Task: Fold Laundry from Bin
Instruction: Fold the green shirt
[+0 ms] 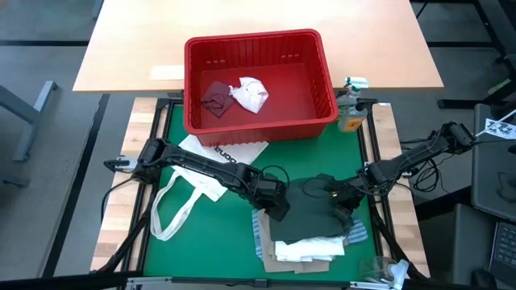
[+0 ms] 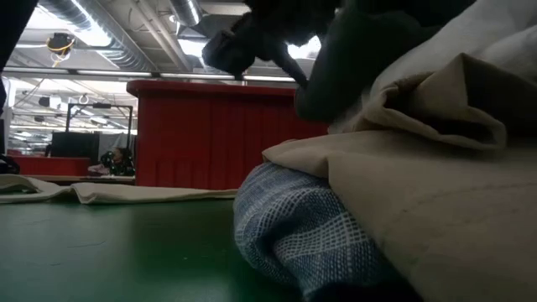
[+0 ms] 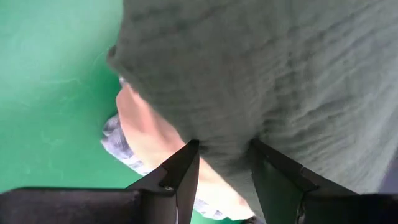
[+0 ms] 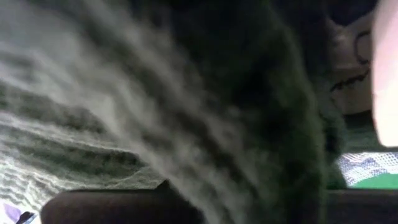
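While the white tote bag lies flat at the table's left, the left gripper reaches for the left edge of the dark green-grey knit top, its jaws still part open around a fold of cloth. The right gripper clamps the top's right edge, and the top lies over the folded pile. The red slotted plastic bin holds two small pieces.

The bin is sitting at the table's far side with two small pieces lying inside it. In front of it, a top is lying on a stack of folded laundry, and a tote bag is lying to the stack's left.
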Robot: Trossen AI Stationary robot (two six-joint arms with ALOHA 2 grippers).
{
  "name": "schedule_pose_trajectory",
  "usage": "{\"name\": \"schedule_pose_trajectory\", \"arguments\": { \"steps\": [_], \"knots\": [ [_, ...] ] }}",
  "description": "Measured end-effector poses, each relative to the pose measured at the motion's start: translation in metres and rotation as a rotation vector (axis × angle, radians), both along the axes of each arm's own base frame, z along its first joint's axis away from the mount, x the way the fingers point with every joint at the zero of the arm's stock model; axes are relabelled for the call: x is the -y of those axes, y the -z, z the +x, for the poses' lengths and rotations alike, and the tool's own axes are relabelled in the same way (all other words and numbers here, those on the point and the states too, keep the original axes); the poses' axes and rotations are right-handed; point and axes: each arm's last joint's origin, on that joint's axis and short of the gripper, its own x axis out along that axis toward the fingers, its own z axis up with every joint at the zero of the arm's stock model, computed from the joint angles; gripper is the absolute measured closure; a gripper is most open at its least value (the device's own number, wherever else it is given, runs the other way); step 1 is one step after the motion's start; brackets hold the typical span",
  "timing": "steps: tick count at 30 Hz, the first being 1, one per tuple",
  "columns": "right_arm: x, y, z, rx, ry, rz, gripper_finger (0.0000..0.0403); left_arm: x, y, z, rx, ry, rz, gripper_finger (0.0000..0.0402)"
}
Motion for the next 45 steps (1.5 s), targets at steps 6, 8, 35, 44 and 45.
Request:
{"name": "schedule_pose_trajectory", "arguments": {
  "steps": [6,8,35,44,45],
  "knots": [
    [0.000,0.000,0.000,0.001,0.000,0.001,0.0379,0.001,0.012,0.006,-0.009,0.021,0.011,0.0264],
    [0.000,0.000,0.000,0.000,0.000,0.001,0.0379,0.002,0.015,0.008,0.001,0.049,0.024,0.0264],
    [-0.003,-0.055,0.007,0.179,-0.008,0.077,0.0379,0.005,-0.015,0.009,0.192,0.273,-0.065,0.0400],
    [0.000,-0.098,0.000,0.227,-0.011,0.103,0.0379,0.015,-0.029,0.013,0.295,0.314,-0.218,0.0401],
    [0.000,-0.103,-0.001,0.234,-0.013,0.110,0.0379,0.017,-0.031,0.014,0.316,0.314,-0.241,0.0401]
  ]
}}
